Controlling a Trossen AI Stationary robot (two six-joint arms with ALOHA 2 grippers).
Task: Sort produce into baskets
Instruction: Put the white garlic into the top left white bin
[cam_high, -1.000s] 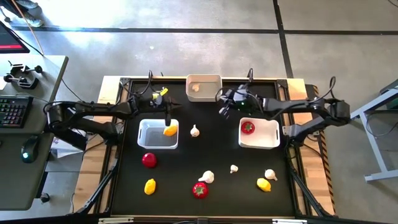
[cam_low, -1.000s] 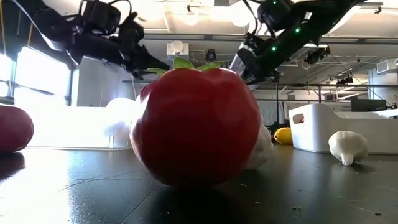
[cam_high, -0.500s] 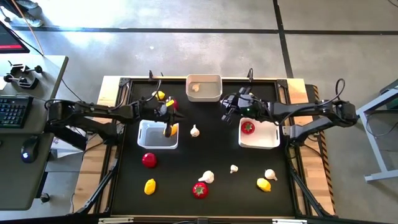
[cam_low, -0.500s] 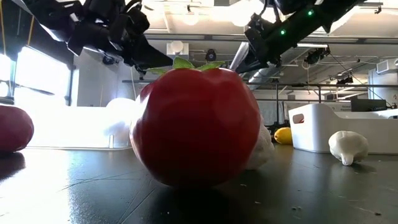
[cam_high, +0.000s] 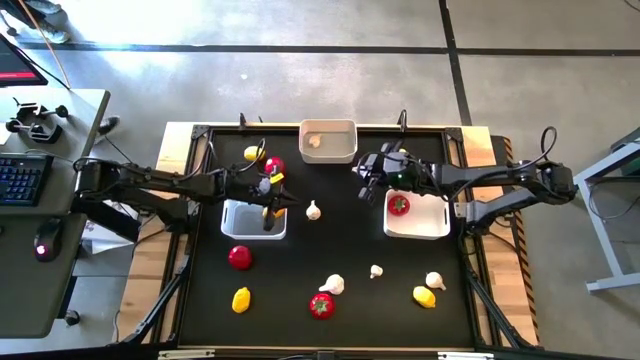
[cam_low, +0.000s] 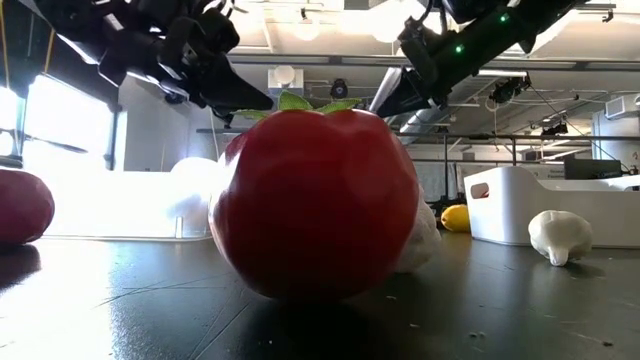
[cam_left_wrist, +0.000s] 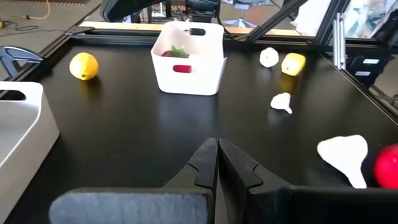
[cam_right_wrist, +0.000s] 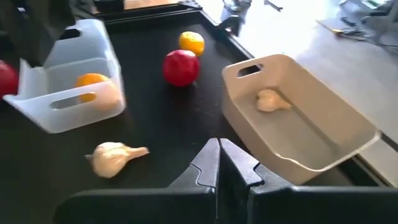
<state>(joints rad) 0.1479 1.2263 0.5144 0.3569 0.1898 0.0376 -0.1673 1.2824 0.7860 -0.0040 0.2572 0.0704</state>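
Three white baskets stand on the black table: a far one holding a garlic bulb, a left one holding an orange fruit, and a right one holding a tomato. Loose produce lies around them: a lemon and tomato at the far left, a garlic bulb in the middle, and several pieces toward the near edge. My left gripper hovers shut over the left basket's right end, holding nothing. My right gripper hovers shut just left of the right basket, also holding nothing.
Toward the near edge lie a tomato, a lemon, a tomato, garlic bulbs and a lemon. A desk with a keyboard stands left of the table.
My left gripper has shifted a little toward the table's near edge, above the left basket, staying shut. My right gripper has shifted a little toward the near edge and risen slightly. No produce has moved.
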